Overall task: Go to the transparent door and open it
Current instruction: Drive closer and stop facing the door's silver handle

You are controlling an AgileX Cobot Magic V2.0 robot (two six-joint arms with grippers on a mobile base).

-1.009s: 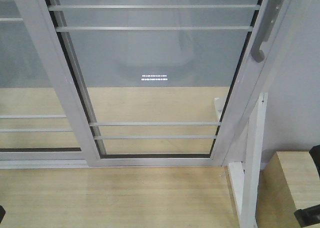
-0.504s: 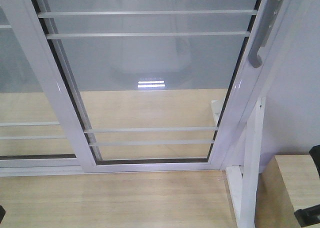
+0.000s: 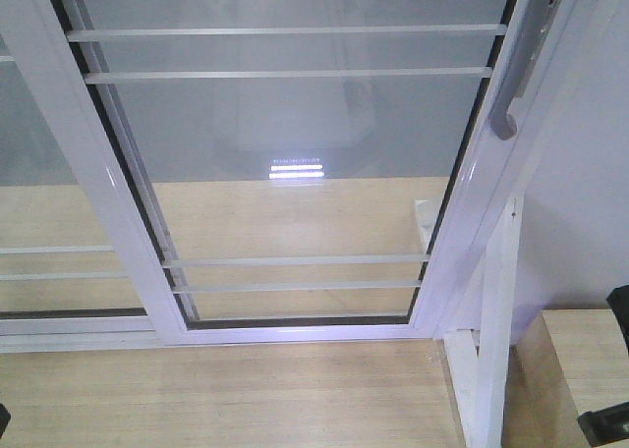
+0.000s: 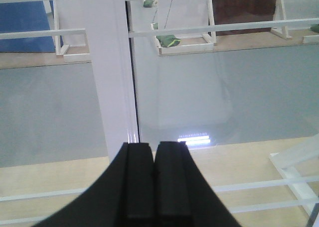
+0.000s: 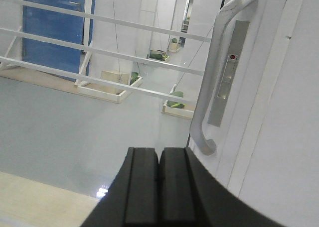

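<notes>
The transparent door [image 3: 295, 143] fills the front view: clear glass in a white frame, crossed by thin white bars. Its grey curved handle [image 3: 511, 94] sits on the right stile, near the top right. In the right wrist view the handle [image 5: 212, 77] stands just above and right of my right gripper [image 5: 159, 150], apart from it. That gripper is shut with nothing in it. My left gripper [image 4: 154, 145] is also shut and empty. It points at the white vertical stile [image 4: 112, 72] where the two glass panels overlap.
A second white-framed glass panel [image 3: 39, 173] without a handle lies to the left. A white post [image 3: 491, 330] and a pale wooden block [image 3: 580, 360] stand at the lower right beside a white wall [image 3: 590, 202]. Wooden floor [image 3: 226, 399] runs up to the door's rail.
In the front view the door has slid down and slightly left in the picture, and its bars and bottom rail sit lower. The view has drawn closer to the door.
</notes>
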